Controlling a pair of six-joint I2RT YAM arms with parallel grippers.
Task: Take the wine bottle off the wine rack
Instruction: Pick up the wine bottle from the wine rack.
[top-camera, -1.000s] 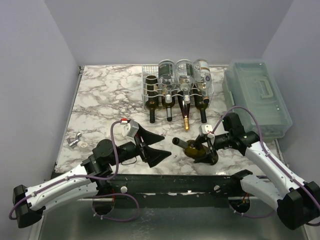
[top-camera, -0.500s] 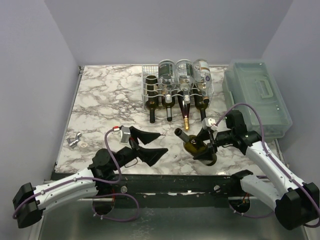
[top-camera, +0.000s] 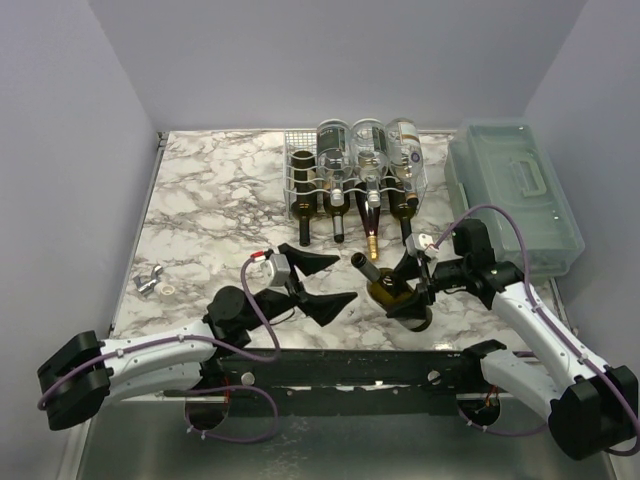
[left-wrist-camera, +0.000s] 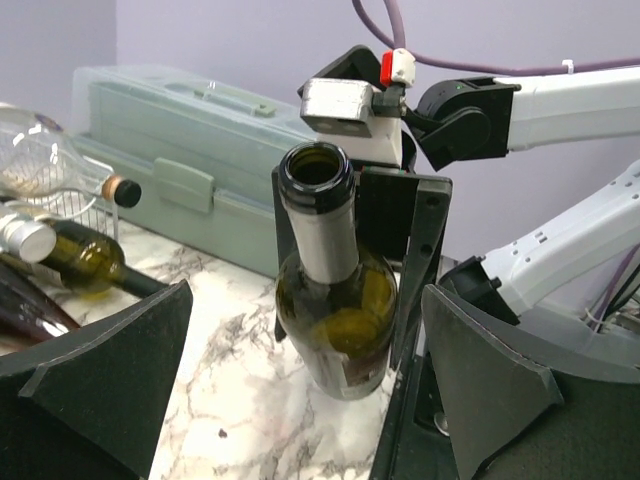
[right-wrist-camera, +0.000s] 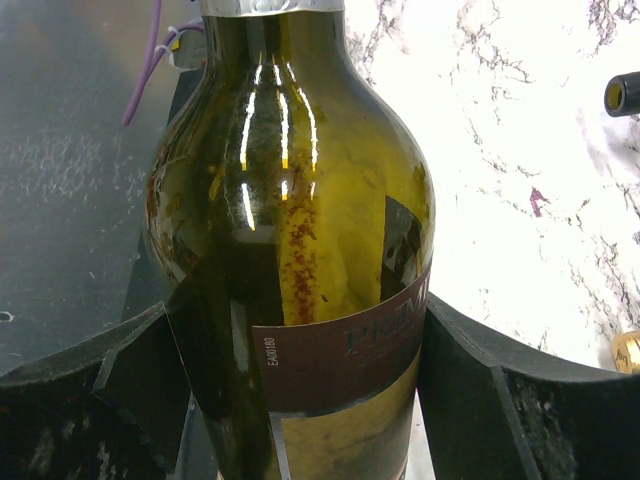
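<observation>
My right gripper (top-camera: 412, 290) is shut on the body of a dark green wine bottle (top-camera: 393, 293), near the table's front edge. The bottle is tilted, its open neck pointing left and up. In the right wrist view the fingers press both sides of the labelled wine bottle (right-wrist-camera: 300, 240). My left gripper (top-camera: 338, 281) is open just left of the neck. From the left wrist the wine bottle (left-wrist-camera: 335, 310) faces me mouth-first between my spread fingers (left-wrist-camera: 110, 370), untouched. The white wire wine rack (top-camera: 298, 172) stands at the back with several bottles in it.
A translucent green-grey plastic box (top-camera: 515, 190) with a handle lies at the right, behind the right arm. Small metal bits (top-camera: 155, 283) lie at the left edge. Bottle necks stick out of the rack toward the front. A black rail (top-camera: 350, 365) runs along the near edge.
My left gripper has moved right toward the bottle's neck. The right gripper has raised and tilted the bottle slightly, then held still.
</observation>
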